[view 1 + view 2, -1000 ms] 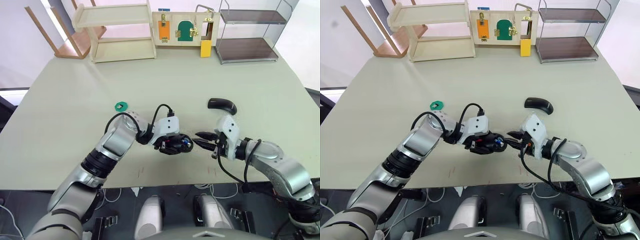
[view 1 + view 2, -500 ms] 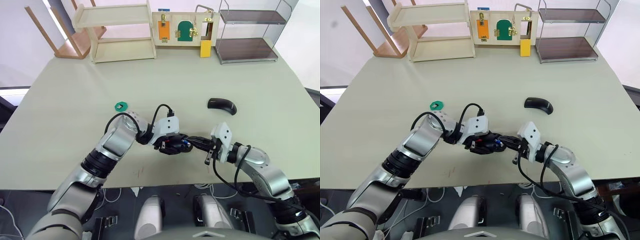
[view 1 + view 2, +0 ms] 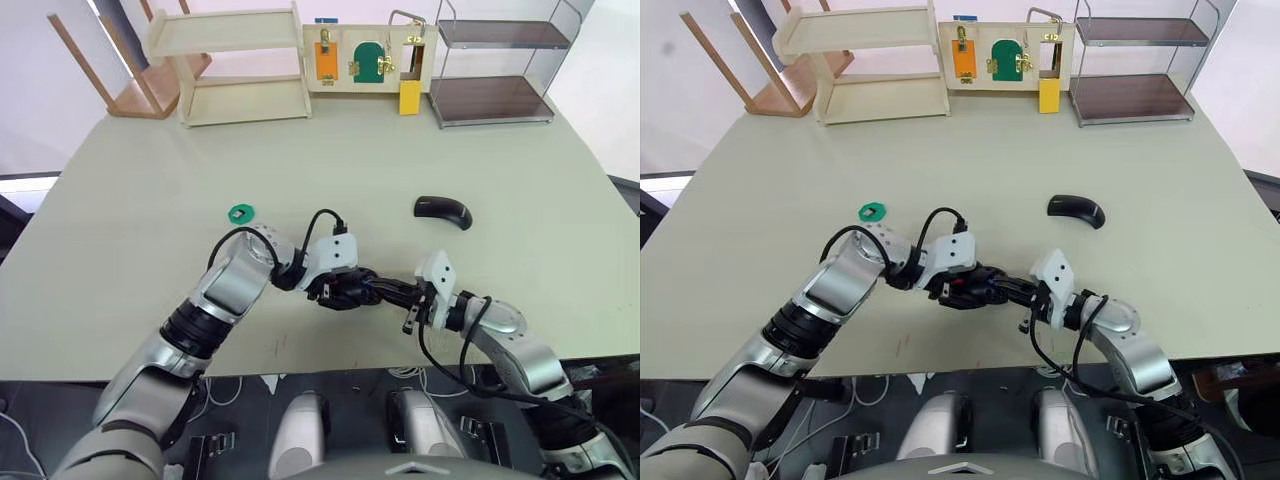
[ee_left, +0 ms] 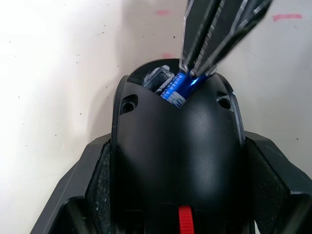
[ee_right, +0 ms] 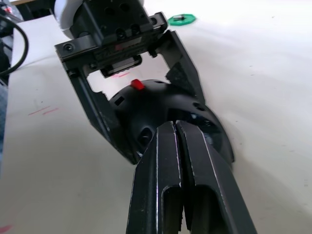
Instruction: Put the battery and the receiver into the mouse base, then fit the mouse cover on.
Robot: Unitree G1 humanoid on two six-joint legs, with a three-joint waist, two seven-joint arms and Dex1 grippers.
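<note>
My left gripper is shut on the black mouse base, holding it just above the table near the front edge. In the left wrist view the blue battery sits in the slot at the far end of the mouse base, whose red part shows. My right gripper is shut, and its tips touch the battery. In the right wrist view its fingers press together against the mouse base. The glossy black mouse cover lies on the table to the right, behind my right arm. The receiver lies in a small green ring on the table.
A small green ring lies on the table to the left of the mouse base. Along the far edge stand a wooden shelf, a latch board and a metal rack. The table's front edge is close.
My right gripper has moved left from a short way off, and its shut tips now reach the battery in the mouse base. The left gripper has kept the base still.
</note>
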